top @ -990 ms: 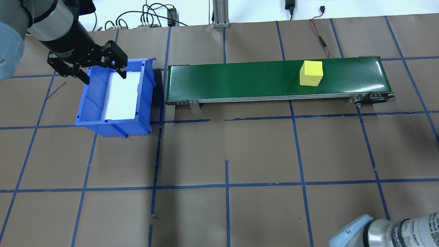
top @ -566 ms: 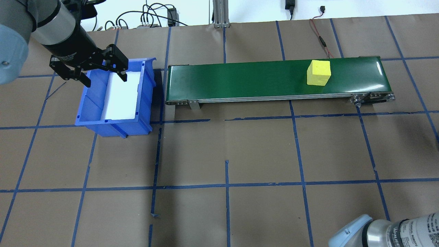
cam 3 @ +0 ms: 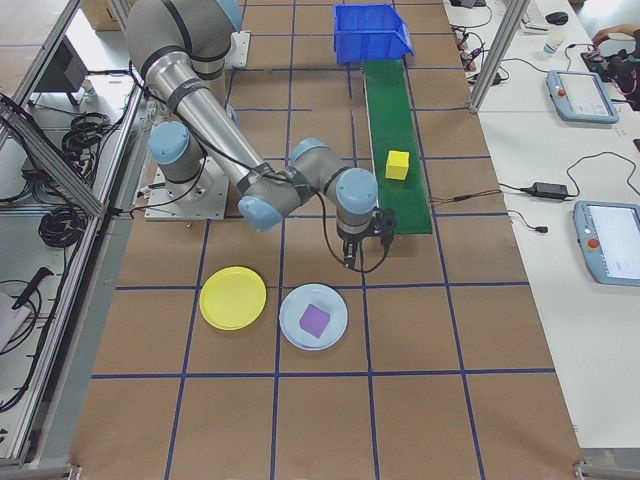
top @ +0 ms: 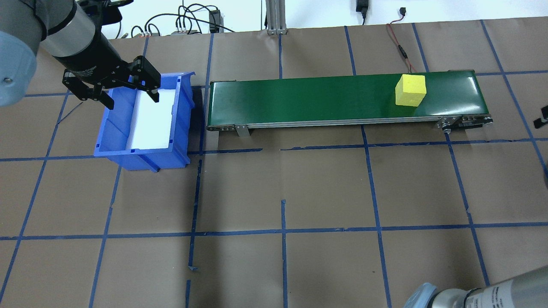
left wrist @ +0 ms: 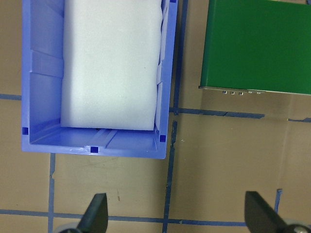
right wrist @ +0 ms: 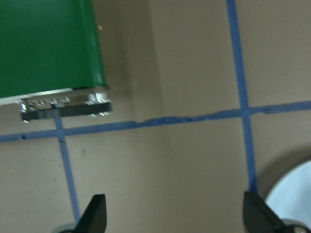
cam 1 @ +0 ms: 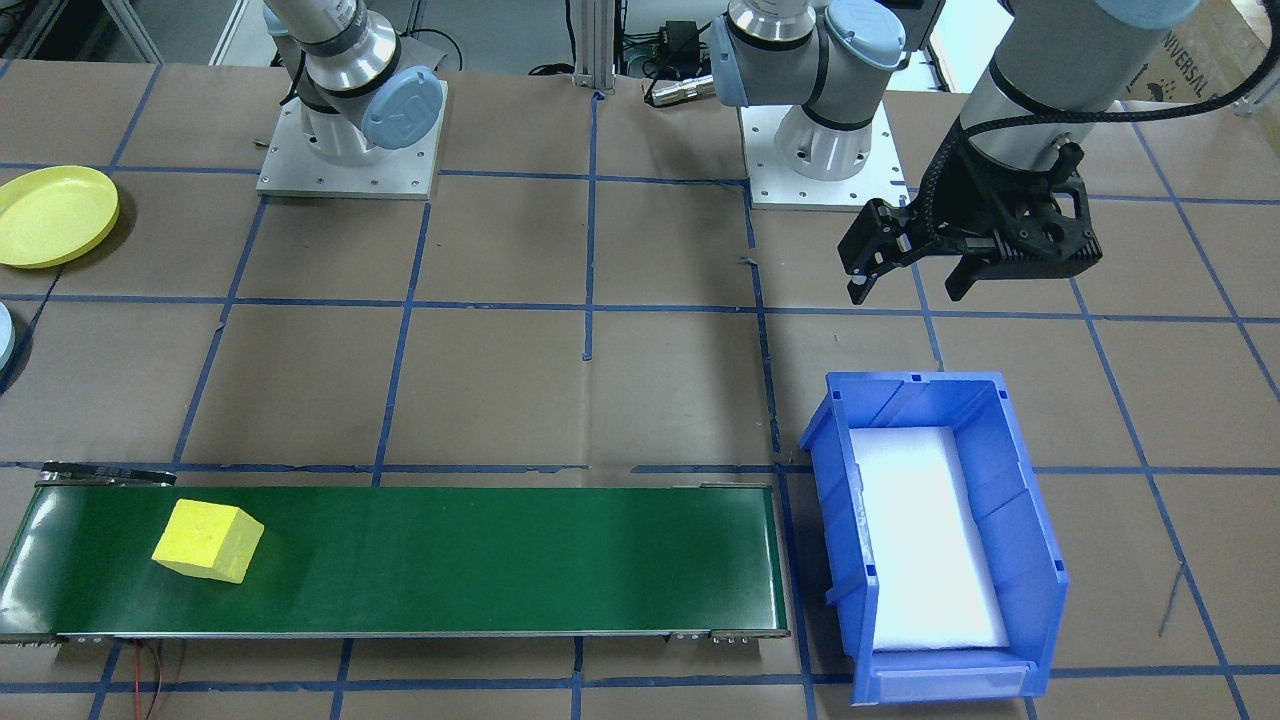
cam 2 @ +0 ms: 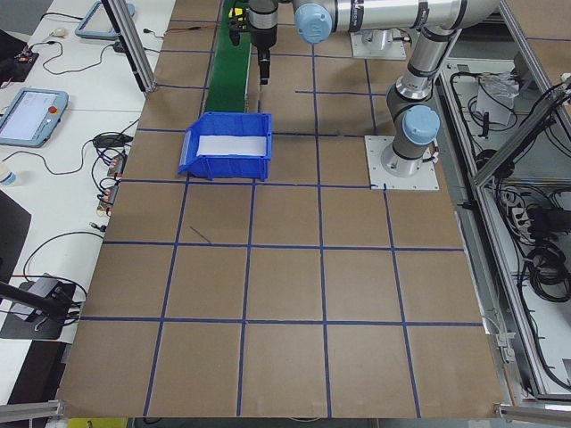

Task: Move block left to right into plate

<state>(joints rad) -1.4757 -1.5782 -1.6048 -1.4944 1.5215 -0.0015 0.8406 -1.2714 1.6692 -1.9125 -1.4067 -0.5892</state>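
In the front-facing view, you can see the yellow block (cam 1: 207, 541) sitting on the green belt (cam 1: 450, 560) at the lower left of the frame, near the belt's end. The yellow plate (cam 1: 55, 216) waits at the upper left edge, well apart from the block, so the block has a way to go. The left gripper (cam 1: 908, 280) hangs at the upper right, above the table just beside the blue bin (cam 1: 1020, 500), with its fingers spread wide and nothing between them. In the overhead view, the block (top: 410, 90) sits at the right end of the belt (top: 299, 96), and the left gripper (top: 130, 97) hovers over the bin (top: 180, 124) at the upper left. In the right side view, the right gripper (cam 3: 354, 262) points down just off the belt's near end, probably so it can catch the block there; the yellow plate (cam 3: 233, 298) lies near it, beside a pale blue plate (cam 3: 335, 305) with a purple block (cam 3: 314, 319) on it. In the left wrist view, you see the bin's white pad (left wrist: 112, 63) and wide-apart fingertips (left wrist: 95, 213), holding nothing. In the right wrist view, the fingertips (right wrist: 93, 213) are also spread wide and empty, near the belt's corner (right wrist: 48, 48).
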